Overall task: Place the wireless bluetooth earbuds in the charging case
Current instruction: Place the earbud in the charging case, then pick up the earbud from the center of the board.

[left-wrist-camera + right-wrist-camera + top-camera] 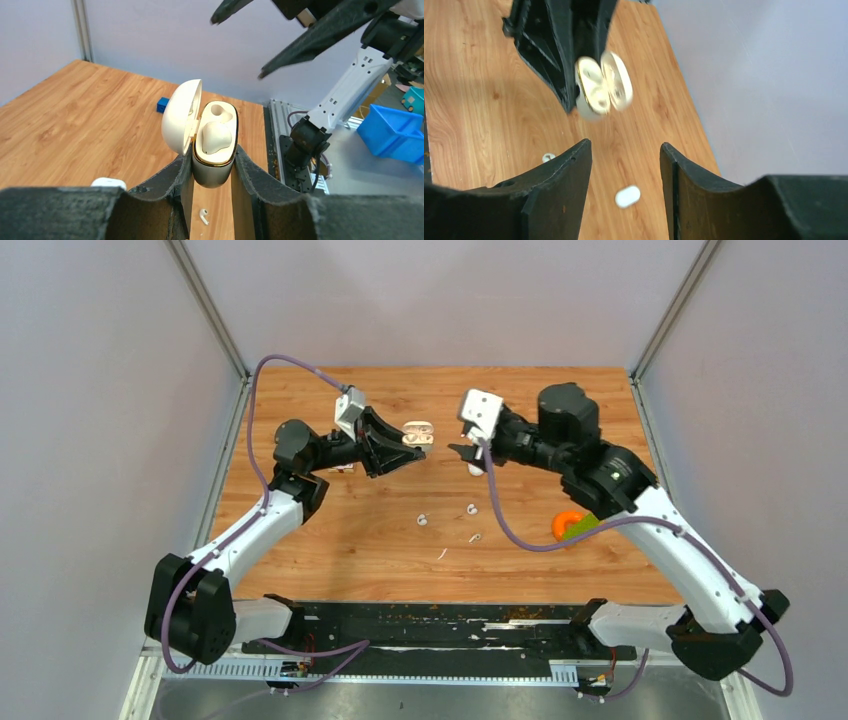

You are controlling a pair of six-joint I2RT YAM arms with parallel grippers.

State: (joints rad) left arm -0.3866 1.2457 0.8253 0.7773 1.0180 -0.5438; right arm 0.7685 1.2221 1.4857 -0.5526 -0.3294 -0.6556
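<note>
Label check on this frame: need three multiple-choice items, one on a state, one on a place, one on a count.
1. How do the fingers of the right gripper stand?
A. open, nothing between them
B. shut, tips touching
C. hidden in every view

2. Where is the charging case?
A. lying flat on the table
B. clamped between the fingers of the left gripper
C. between the right gripper's fingers

3. How many earbuds sit in the charging case?
A. none
B. one
C. two

Answers:
1 A: the right wrist view shows a wide bare gap between the fingers.
2 B: the left wrist view shows a finger pressed on each side of the case, lid open, above the wood.
3 B: one earbud fills the nearer well, and the farther well is empty.
</note>
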